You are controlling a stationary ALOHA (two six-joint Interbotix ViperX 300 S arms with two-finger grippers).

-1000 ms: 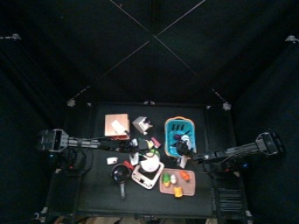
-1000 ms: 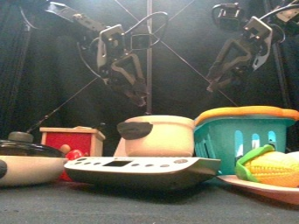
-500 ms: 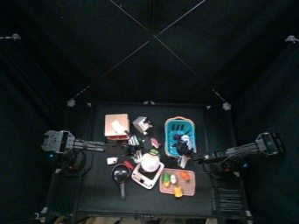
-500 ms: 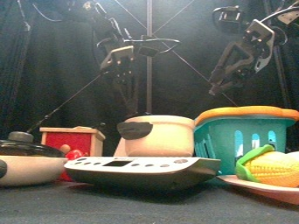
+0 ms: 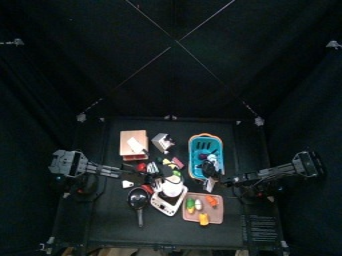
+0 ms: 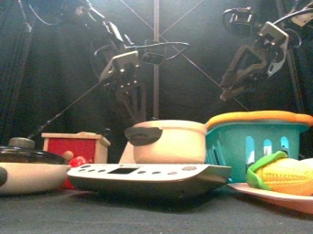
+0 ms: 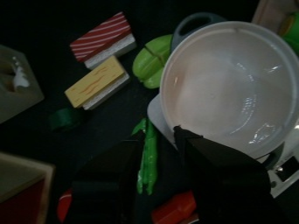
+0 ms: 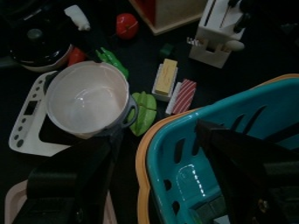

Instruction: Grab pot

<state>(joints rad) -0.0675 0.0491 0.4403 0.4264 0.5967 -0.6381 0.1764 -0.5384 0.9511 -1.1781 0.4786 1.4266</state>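
Plainly, the pot (image 6: 167, 141) has not been grabbed. It is a cream-white, lidless pot with a dark side handle, standing upright on a flat white induction hob (image 6: 146, 176) near the middle of the bench (image 6: 146, 219). In the left wrist view its empty interior (image 7: 228, 92) fills much of the frame, with nothing touching the rim.

The left gripper (image 6: 126, 84) hangs close to the pot's rim, jaws spread wide and holding nothing. It looks down into the pot, so I judge the approach is under way but the descent and closing are both outstanding.

The right gripper (image 6: 251, 64) is raised above the teal basket (image 6: 259, 142) and takes no part; its jaws show dimly in its own wrist view and are open.

Around the pot: a dark frying pan (image 6: 27, 167) at the bench's left, a red-and-tan box (image 6: 76, 146) behind it, and a plate with toy corn (image 6: 284, 175) at the right. Small toy food pieces (image 7: 97, 83) lie just beside the hob.

Remaining work, as I assess it: lower onto the rim or handle, close, and secure the pot. The near-side clutter leaves little margin.
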